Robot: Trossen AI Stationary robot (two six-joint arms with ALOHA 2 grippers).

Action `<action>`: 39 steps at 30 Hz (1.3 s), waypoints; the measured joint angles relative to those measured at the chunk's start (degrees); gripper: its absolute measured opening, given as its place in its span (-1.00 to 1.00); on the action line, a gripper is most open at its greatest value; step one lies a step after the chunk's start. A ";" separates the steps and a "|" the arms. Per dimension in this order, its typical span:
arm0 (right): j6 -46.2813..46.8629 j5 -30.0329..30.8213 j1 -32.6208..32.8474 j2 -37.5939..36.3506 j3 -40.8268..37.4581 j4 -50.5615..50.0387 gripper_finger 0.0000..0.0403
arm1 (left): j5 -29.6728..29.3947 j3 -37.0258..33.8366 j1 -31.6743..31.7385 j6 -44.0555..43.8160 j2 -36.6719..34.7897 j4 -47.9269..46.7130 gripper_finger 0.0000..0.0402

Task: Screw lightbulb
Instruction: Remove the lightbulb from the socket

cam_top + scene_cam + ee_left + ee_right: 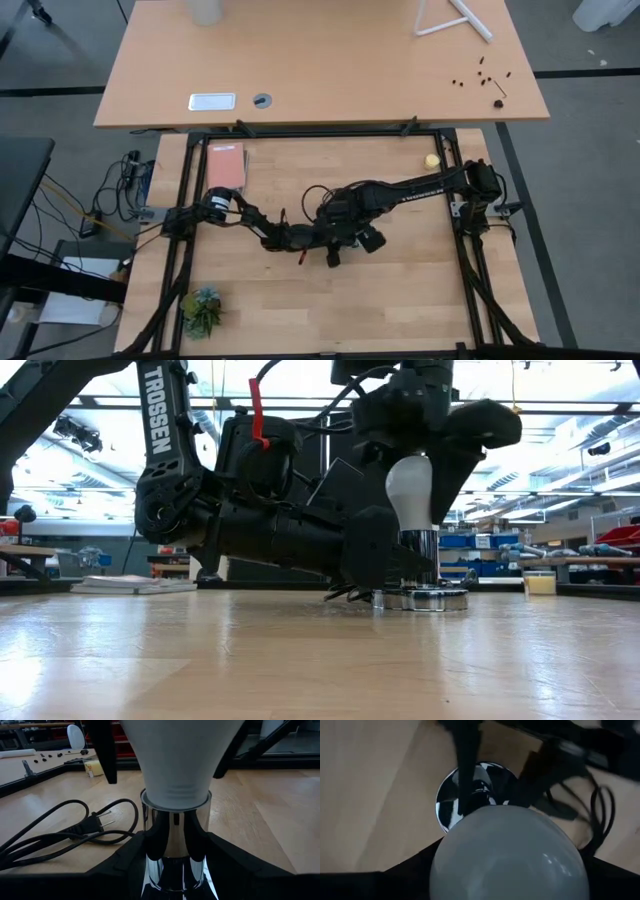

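The white lightbulb (409, 490) stands upright with its base in a shiny chrome socket (418, 550) on a round chrome disc (420, 600) that lies flat on the wooden table. My left gripper (385, 565) lies low and level at the socket and is shut on it. My right gripper (425, 430) comes down from above and is shut on the bulb's globe. In the high view both grippers meet at mid table (335, 235), and the bulb is hidden under them. My left gripper pinches the socket's chrome barrel (175, 840) between its two fingers (127, 865), one on each side. It comes level from the table's left. The socket stands upright on its disc on the table. My right gripper holds the bulb's frosted globe (510, 855) between its two fingers (103, 750), one on each side of its widest part. The fingers point down from above. The bulb stands upright, its neck (175, 790) in the socket's mouth.
The socket's black cord and plug (75, 827) lie loose on the table beside it. A small yellow candle (431, 159) lies at the far right, a pink book (226, 166) at the far left, a green plant (203, 308) at the near left.
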 joint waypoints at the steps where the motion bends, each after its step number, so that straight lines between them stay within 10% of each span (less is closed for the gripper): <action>1: -2.71 0.00 -0.08 0.00 0.00 -0.02 0.34 | 0.00 0.00 0.00 0.00 0.00 0.00 -0.09; 8: -6.53 0.29 -0.12 -0.01 0.00 -0.68 0.41 | 0.22 0.00 0.00 0.05 0.00 -0.01 -0.09; 21: 11.87 1.63 1.35 -1.11 5.95 -8.60 0.85 | 0.21 0.04 0.00 0.09 0.00 -0.31 -0.09; 39: 38.26 1.48 2.37 -5.08 -2.15 -3.54 0.85 | 0.17 0.04 0.00 0.02 -0.02 -0.33 -0.09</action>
